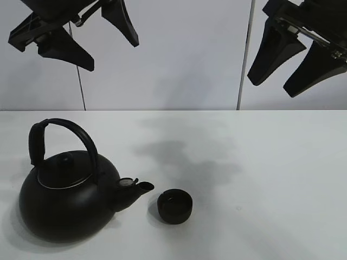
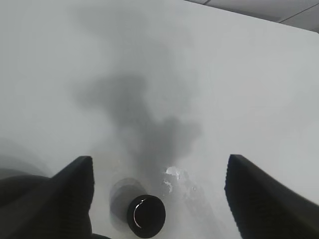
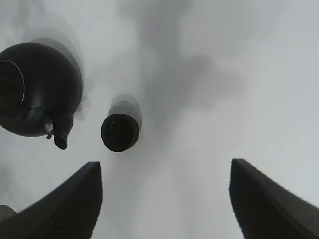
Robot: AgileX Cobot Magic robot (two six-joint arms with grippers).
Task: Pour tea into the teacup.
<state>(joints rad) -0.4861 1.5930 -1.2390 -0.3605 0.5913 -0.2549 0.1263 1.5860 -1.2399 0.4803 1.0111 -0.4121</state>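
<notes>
The small matte black teacup (image 1: 174, 206) stands upright on the white table, just right of the kettle's spout. It also shows in the left wrist view (image 2: 145, 216) and the right wrist view (image 3: 119, 132). The big round black kettle (image 1: 68, 192) with an arched handle sits at the front left, spout toward the cup; it shows in the right wrist view (image 3: 37, 89). My left gripper (image 1: 89, 43) hangs high above the table at the upper left, open and empty. My right gripper (image 1: 295, 65) hangs high at the upper right, open and empty.
The white table (image 1: 260, 179) runs to a pale back wall with two thin vertical seams (image 1: 245, 54). A small wet patch (image 2: 175, 175) lies on the table near the cup in the left wrist view. Soft arm shadows fall across the middle.
</notes>
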